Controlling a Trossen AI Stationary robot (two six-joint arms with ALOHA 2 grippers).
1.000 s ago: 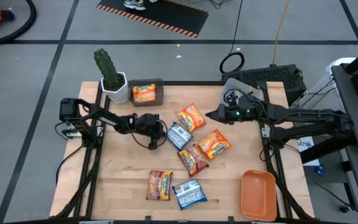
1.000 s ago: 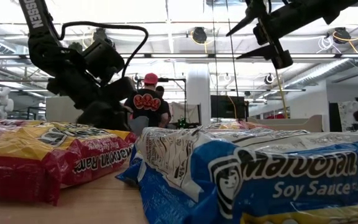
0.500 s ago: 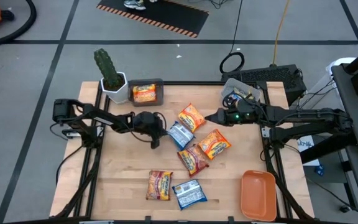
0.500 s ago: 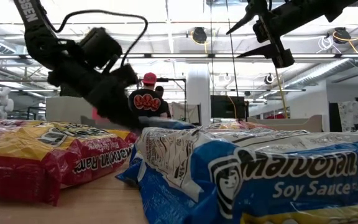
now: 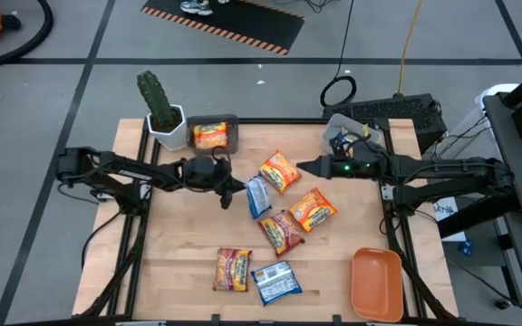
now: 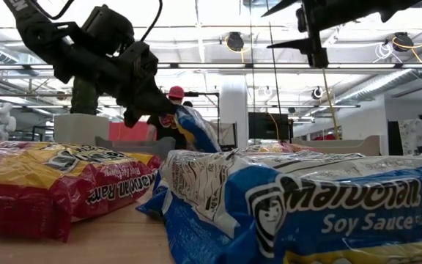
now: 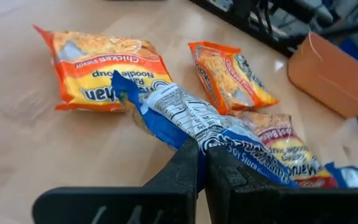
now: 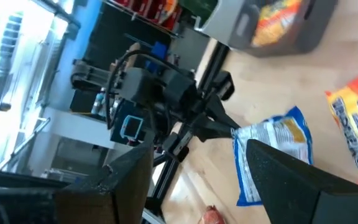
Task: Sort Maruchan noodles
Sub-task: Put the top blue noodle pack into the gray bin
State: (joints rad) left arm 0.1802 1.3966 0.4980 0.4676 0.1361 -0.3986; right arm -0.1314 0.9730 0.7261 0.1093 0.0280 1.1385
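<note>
Looking straight down: left gripper (image 5: 234, 187) sits left of table centre, fingers clamped on the edge of a blue-white packet (image 5: 257, 196), which tilts up off the table (image 5: 179, 263). Right gripper (image 5: 303, 166) hovers at about 1 o'clock from centre, fingers spread, holding nothing. Orange packets lie at 1 o'clock (image 5: 279, 171) and 3 o'clock (image 5: 313, 209) of the held one, a red-brown packet (image 5: 282, 232) at 5 o'clock. Near the front edge sit another red-brown packet (image 5: 234, 270) and a second blue-white packet (image 5: 275, 282). One orange packet rests in the grey bin (image 5: 212, 134) at 11 o'clock, beside a cactus pot (image 5: 165, 122). Orange tray (image 5: 376, 282) at the 4 o'clock corner.

Low view: left gripper (image 6: 152, 111) holds the blue packet (image 6: 190, 130) lifted, hanging down; right gripper (image 6: 288, 26) is high up, jaws apart.

Left wrist view: fingers (image 7: 185, 168) pinched together on the blue-white packet (image 7: 191, 121), with an orange packet (image 7: 107, 68) behind it.

Right wrist view: own fingers (image 8: 291, 168) wide apart; left arm's gripper grips the blue packet (image 8: 272, 152).
</note>
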